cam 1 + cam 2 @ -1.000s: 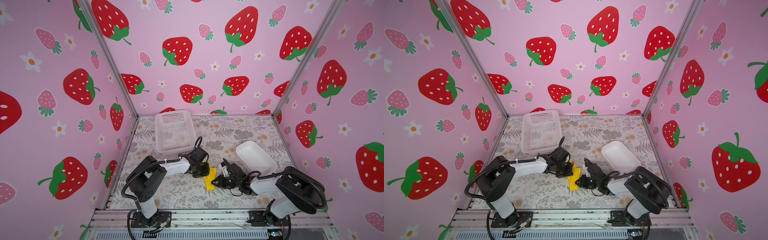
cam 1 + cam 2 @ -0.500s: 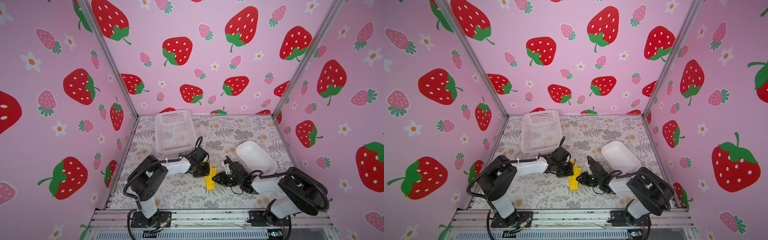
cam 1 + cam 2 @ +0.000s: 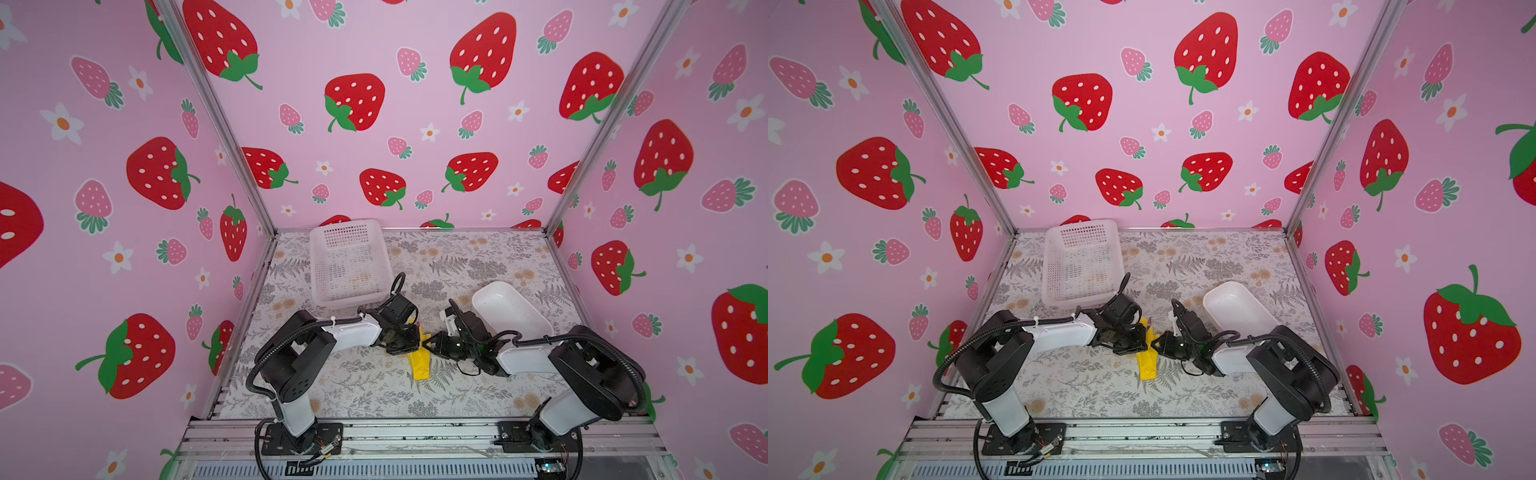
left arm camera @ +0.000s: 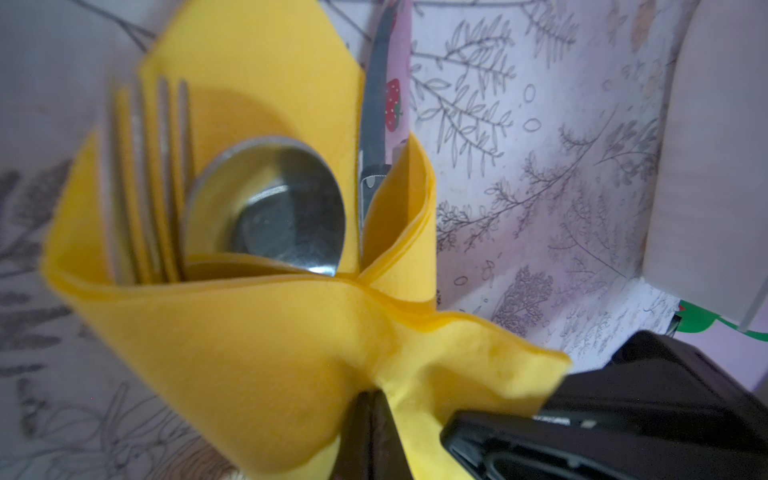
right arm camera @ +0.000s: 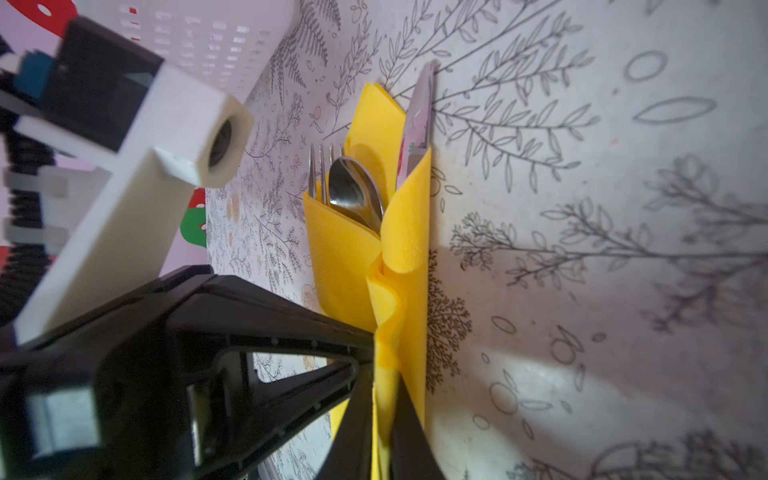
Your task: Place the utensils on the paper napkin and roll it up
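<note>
We see paper napkin: bright yellow, thin, folded lengthwise into narrow loose bundle around utensils. Two side flaps meet in raised crease on top. Far end open. Bundle lies on tabletop, near front centre in both top views. We note heads poking out side by side: silver fork, spoon bowl up, knife at one edge, blade reaching past napkin.

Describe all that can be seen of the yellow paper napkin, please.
The thin, bright yellow paper napkin lies on the floral tablecloth, folded into a loose, layered wrap. A silver fork, spoon and knife stick out of its open end. The left gripper and right gripper each pinch its crumpled folds.
</note>
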Controlling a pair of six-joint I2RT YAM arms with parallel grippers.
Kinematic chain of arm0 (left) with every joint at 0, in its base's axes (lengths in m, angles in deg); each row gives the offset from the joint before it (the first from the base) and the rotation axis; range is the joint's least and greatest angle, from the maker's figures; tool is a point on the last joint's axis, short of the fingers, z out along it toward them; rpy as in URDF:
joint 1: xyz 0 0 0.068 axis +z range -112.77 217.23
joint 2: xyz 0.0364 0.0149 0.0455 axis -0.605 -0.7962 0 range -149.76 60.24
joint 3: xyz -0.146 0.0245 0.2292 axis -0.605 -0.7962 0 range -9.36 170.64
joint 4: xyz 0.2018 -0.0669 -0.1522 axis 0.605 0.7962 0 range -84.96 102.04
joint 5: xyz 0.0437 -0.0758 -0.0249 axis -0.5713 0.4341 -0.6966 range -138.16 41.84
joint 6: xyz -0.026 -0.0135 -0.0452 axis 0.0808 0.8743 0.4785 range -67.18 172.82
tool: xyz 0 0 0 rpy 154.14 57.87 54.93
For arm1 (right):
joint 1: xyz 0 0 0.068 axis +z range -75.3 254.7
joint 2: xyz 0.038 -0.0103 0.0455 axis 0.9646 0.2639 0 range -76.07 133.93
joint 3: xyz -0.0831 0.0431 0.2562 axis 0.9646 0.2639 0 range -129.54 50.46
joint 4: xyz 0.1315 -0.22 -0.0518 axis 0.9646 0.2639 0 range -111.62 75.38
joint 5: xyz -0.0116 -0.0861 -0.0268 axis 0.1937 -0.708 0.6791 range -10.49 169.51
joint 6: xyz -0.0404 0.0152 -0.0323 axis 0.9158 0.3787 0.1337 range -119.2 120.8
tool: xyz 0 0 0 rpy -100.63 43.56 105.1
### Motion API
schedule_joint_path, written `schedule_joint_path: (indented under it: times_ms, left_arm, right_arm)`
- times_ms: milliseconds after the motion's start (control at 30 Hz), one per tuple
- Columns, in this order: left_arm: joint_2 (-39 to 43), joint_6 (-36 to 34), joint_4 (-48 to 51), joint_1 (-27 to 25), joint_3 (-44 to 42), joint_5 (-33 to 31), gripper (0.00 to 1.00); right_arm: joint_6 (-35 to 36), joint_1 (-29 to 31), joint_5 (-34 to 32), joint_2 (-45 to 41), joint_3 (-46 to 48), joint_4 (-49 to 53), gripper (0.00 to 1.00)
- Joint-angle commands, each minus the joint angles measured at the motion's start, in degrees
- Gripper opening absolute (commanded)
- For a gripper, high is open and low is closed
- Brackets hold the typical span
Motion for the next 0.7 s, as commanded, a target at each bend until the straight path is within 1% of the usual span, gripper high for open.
schedule_joint_path:
  times_ms: [0,67,200,333,367,400,533,667]
  left_arm:
    - [0.6,-0.4,0.0,-0.3,1.1,-0.1,0.07]
    - [0.6,-0.3,-0.1,-0.3,1.1,-0.1,0.07]
    - [0.3,-0.3,-0.1,-0.3,1.4,0.2,0.07]
    - [0.4,-0.3,-0.1,-0.3,1.3,0.0,0.07]
    - [0.4,-0.3,0.0,-0.4,1.3,0.1,0.07]
    - [0.4,-0.3,-0.1,-0.3,1.3,0.2,0.07]
    - [1.2,-0.5,-0.3,-0.4,1.2,0.4,0.07]
    - [2.1,-0.9,-0.4,-0.4,1.0,0.4,0.07]
  right_arm:
    - [0.0,-0.3,-1.3,-2.4,1.1,1.5,0.07]
    - [-0.3,-0.3,-1.3,-3.1,1.8,1.4,0.04]
    - [-0.4,-0.4,-0.8,-3.7,2.5,1.0,0.05]
    - [-0.9,-0.3,1.1,-3.6,3.1,0.0,0.14]
    - [-1.1,-0.1,1.5,-3.5,3.4,-0.5,0.14]
    - [-1.1,-0.1,1.6,-3.4,3.6,-0.7,0.14]
    - [-1.1,-0.1,1.9,-2.6,3.5,-1.2,0.07]
    - [-2.1,0.1,2.1,-2.6,3.8,-2.7,0.06]
